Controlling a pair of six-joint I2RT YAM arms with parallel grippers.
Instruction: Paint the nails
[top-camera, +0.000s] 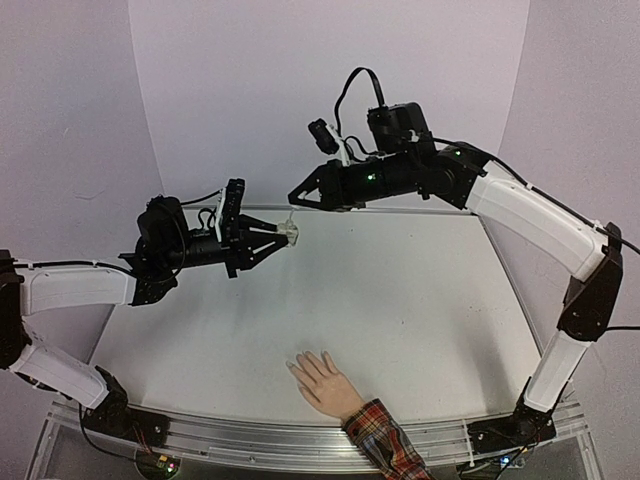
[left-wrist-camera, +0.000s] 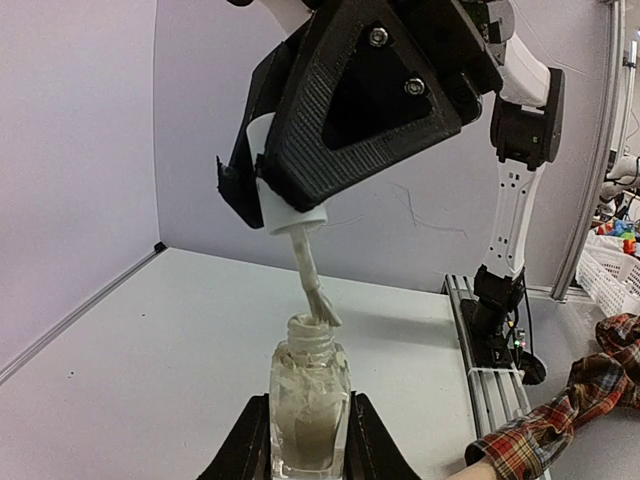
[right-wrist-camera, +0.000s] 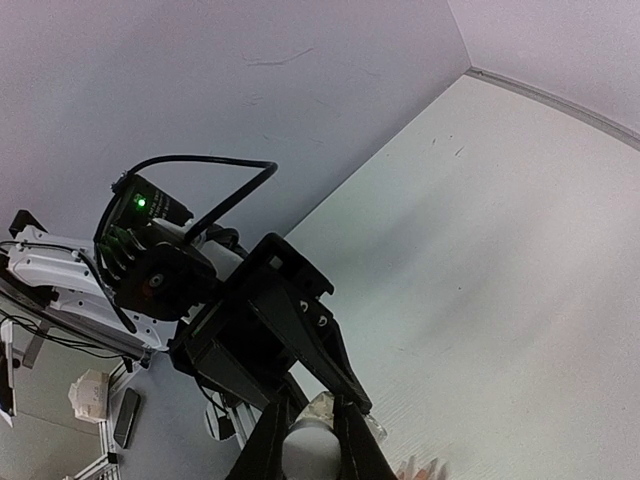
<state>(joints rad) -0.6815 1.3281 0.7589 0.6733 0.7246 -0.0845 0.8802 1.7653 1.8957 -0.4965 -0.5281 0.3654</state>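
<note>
White tabletop (top-camera: 430, 300) carries one mannequin hand (top-camera: 325, 385) at the near edge. Its long axis runs from the plaid cuff (top-camera: 385, 445) at near right to the nails (top-camera: 294, 367) at far left, which are too small to count. The left gripper (top-camera: 284, 235) clamps the one bottle (left-wrist-camera: 310, 400) and the right gripper (top-camera: 298, 196) clamps the one brush cap (left-wrist-camera: 290, 212) at the bottle's mouth, so the nails lie well apart on the near side, neither gripper clearly nearer.

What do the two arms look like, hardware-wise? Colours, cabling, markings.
Both the left arm and right arm have smooth white link shells with black joint housings and black wrists. The fingers are black, ribbed, triangular plates with silver screw heads. Each wrist carries looping black cables and green status lights. No printed markings visible.
</note>
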